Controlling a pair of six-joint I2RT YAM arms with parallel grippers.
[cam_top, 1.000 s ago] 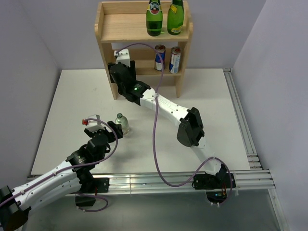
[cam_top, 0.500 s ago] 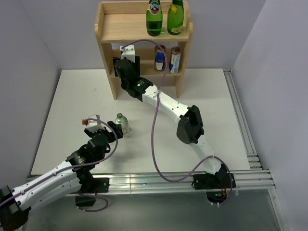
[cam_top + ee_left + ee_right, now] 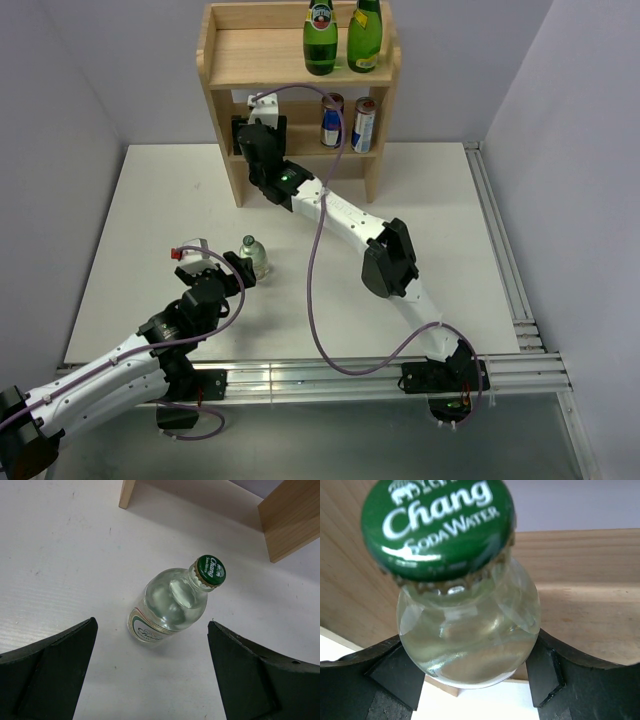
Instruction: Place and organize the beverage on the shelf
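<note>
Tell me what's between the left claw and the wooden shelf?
In the left wrist view, a clear glass bottle with a green cap stands ahead of the left gripper; past it, only bare white table before the light wooden shelf.

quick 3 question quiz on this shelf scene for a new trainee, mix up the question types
1. True or false: the left gripper is open and not touching the clear bottle on the table.
2. What stands on the top tier of the shelf? A) two green bottles B) two cans C) one clear bottle
3. Fill in: the right gripper is shut on a soda water bottle with a ____ cap.
Key: 1 true; 2 A; 3 green.
</note>
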